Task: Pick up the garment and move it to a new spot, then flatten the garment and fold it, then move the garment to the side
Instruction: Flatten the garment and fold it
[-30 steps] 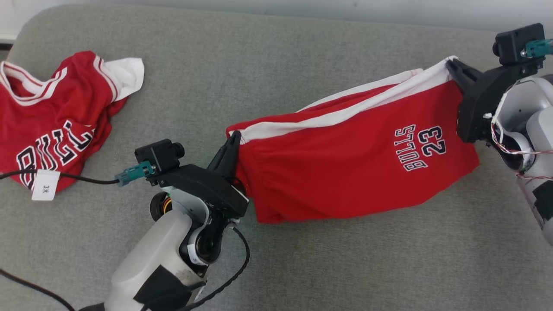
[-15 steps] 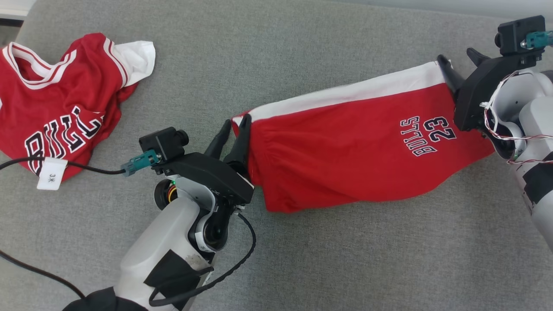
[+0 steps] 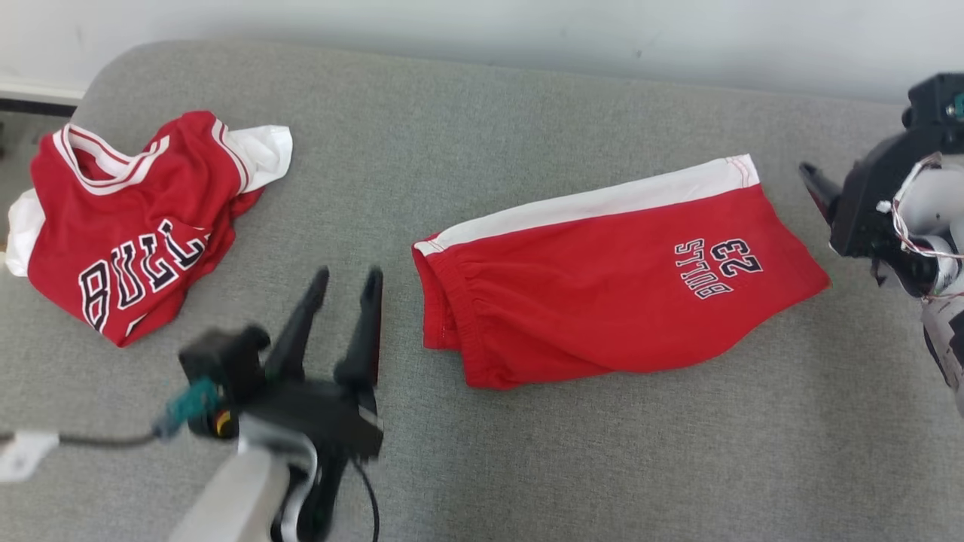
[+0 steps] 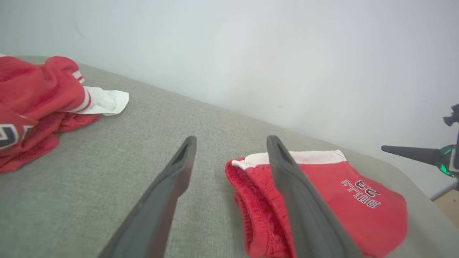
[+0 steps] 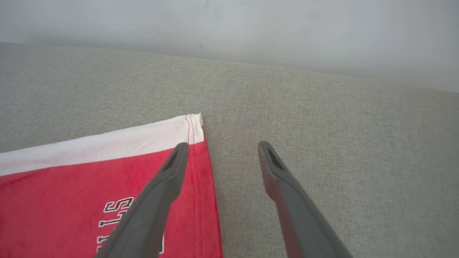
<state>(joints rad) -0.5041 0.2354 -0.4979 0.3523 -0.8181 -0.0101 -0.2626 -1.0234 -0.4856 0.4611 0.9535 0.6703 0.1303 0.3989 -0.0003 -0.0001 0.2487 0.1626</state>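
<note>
1. shorts (image 3: pixel 602 301): red with a white stripe on the far edge, lying flat about mid-cushion (image 3: pixel 527 467); nothing holds them.
2. Elastic waistband end points to the robot's left and the leg hem to its right. "BULLS 23" print sits near the hem end.
3. left gripper (image 3: pixel 348 275): fingers spread wide, empty, just left of the waistband and not touching it. The arm is blurred in head view.
4. Left wrist view: 1 finger overlaps the waistband, but can't tell the gap to the cloth from there.
5. right gripper (image 5: pixel 223 145): fingers spread wide, empty, beside the hem's white corner. Head view shows it clear of the shorts, off their right end.
6. jersey (image 3: pixel 135 233): red, "BULLS" lettering, crumpled at the cushion's far left, well apart from the shorts.
7. Pale wall (image 3: pixel 527 30) behind the cushion.
</note>
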